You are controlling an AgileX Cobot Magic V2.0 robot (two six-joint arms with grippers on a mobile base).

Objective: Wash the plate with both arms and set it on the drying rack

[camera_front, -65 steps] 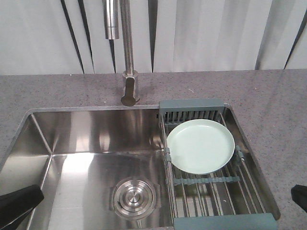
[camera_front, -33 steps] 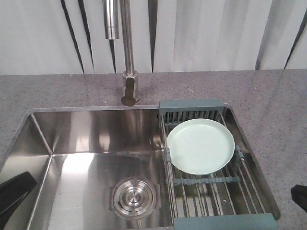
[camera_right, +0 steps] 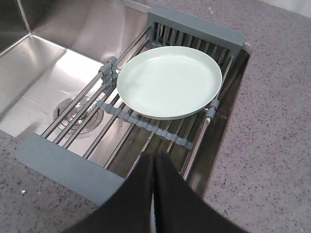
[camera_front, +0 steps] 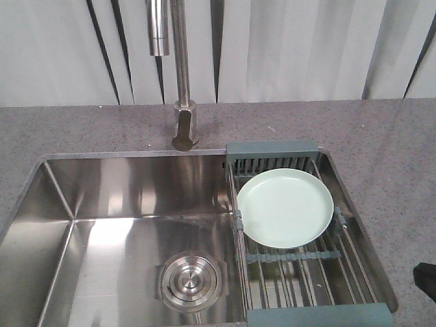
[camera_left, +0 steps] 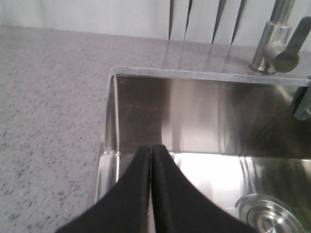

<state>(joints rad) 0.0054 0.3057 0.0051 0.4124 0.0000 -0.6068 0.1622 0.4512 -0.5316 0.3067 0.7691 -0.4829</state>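
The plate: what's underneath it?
The plate lies on the rack, whose metal rods span the sink. Through the rods beside it, the steel basin shows below. What lies directly beneath the plate is covered.

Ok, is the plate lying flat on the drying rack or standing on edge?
Flat, face up. The plate rests on the rods of the drying rack near its far end, with neither hand touching it.
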